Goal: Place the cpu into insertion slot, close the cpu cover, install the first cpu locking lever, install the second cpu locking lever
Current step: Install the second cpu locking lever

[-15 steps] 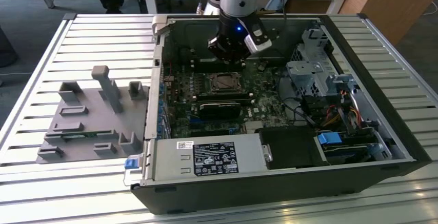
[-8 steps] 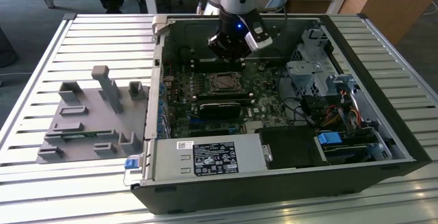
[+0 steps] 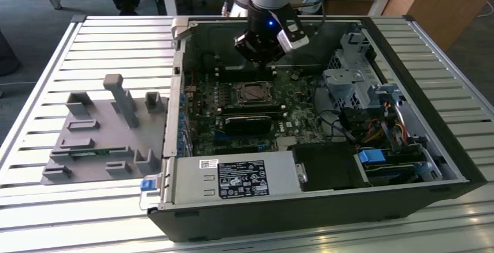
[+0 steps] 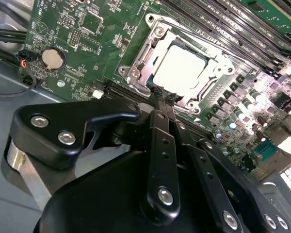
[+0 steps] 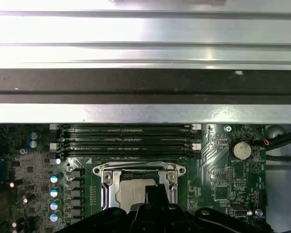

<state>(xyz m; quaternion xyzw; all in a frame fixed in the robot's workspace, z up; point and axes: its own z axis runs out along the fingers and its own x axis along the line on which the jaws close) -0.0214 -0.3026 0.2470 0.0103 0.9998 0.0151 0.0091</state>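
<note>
The insertion slot (image 3: pixel 251 92) sits mid-board in the open computer case. In both wrist views the cpu (image 4: pixel 182 65) (image 5: pixel 128 194) lies flat in the slot, its pale metal top showing. The silvery cpu cover (image 4: pixel 214 73) lies down around the chip, framing it through its window. My gripper (image 3: pixel 261 61) hangs just above the board on the far side of the slot. Its thin black fingertips (image 4: pixel 157 99) are pressed together and hold nothing, close to the slot's rim (image 4: pixel 153 29). My own fingers hide part of the slot (image 5: pixel 138 174).
Memory slots (image 5: pixel 126 138) run beside the socket toward the case wall (image 5: pixel 145 109). A grey fixture block (image 3: pixel 100 131) stands on the slatted table at the exterior view's left. The power supply (image 3: pixel 239 178) and drive cage (image 3: pixel 355 85) crowd the case's near and right sides.
</note>
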